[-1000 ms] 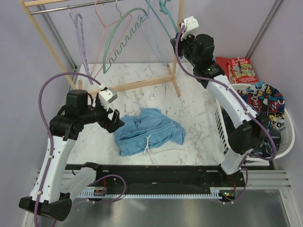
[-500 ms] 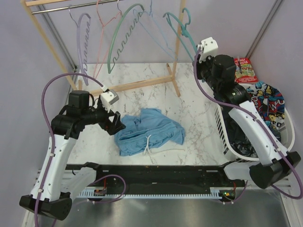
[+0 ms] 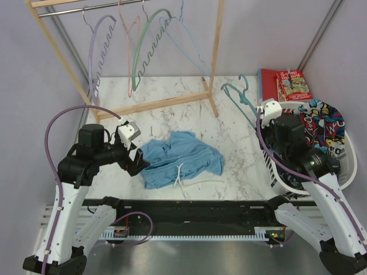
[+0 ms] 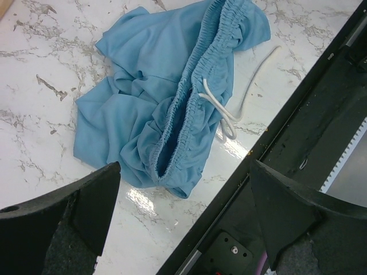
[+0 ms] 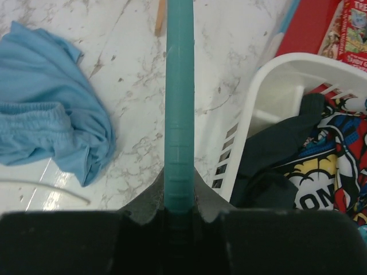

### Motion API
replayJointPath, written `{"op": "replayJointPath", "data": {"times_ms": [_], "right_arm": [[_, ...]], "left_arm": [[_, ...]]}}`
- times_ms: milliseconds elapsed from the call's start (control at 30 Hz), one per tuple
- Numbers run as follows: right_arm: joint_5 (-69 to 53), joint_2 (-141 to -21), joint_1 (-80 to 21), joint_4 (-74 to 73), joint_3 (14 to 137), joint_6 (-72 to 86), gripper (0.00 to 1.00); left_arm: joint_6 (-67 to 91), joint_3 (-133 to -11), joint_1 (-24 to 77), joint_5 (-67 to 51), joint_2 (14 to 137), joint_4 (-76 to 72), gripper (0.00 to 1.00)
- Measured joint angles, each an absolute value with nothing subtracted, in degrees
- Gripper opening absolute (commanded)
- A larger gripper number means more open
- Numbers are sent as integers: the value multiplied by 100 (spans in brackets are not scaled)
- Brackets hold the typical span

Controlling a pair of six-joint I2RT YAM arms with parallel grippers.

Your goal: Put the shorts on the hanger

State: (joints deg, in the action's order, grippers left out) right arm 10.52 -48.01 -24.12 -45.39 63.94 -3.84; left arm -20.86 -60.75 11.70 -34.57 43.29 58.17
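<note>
While the right claw [image 5: 179, 213] is clamping the hanger [image 5: 179, 103] aloft for loading | left claw [image 4: 182, 195] is hovering wide open, empty, over the shorts [image 4: 166, 109] crumpled on the desk [image 4: 34, 74], likely to grab.

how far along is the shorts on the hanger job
Early. Done: the hanger is off the rack, clamped in the right gripper above the table. In hand: the open left gripper hovers at the left edge of the shorts. Left: the shorts lie crumpled on the table, ungripped, and nothing is threaded onto the hanger yet.
</note>
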Motion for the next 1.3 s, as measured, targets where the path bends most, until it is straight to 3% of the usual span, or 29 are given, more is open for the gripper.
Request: {"op": "replayJointPath", "data": {"times_ms": [267,533,967,1067,1100,1167,1200,1267,1300], "right_arm": [[-884,-4219,-2412,-5345,6281,-1133,0],[-3367,-5395,-2421,-6558,6884,-2932,0],[-4803,-5771,-2908,-6486,7126,-3946,0],[-4812,-5771,-3076,-6351,7129,-4029,0],[-4790,-5771,-3105,-6311,7129,-4038,0],[-4731,-5774,-3120,-6208,7126,-4053,0],[-4678,-5784,-3120,-6121,7122,-4053,12],[-4523,-5835,-3109,-5955,7111,-3962,46],[-4480,-5885,-3098,-5902,7111,-3887,74]], "left_arm": [[-2211,-5887,1168,-3500,4027,5732,100],[-2663,-5793,1170,-3951,3247,5631,99],[-3511,-5144,1170,-4932,4003,5614,88],[-3540,-5081,1170,-5054,4239,5553,63],[-3548,-5063,1170,-5127,4292,5540,44],[-3538,-5019,1179,-5277,4357,5520,18],[-3592,-4993,1212,-5345,4379,5505,2],[-3736,-4958,1271,-5465,4386,5522,2],[-3750,-4943,1291,-5437,4379,5533,2]]}}
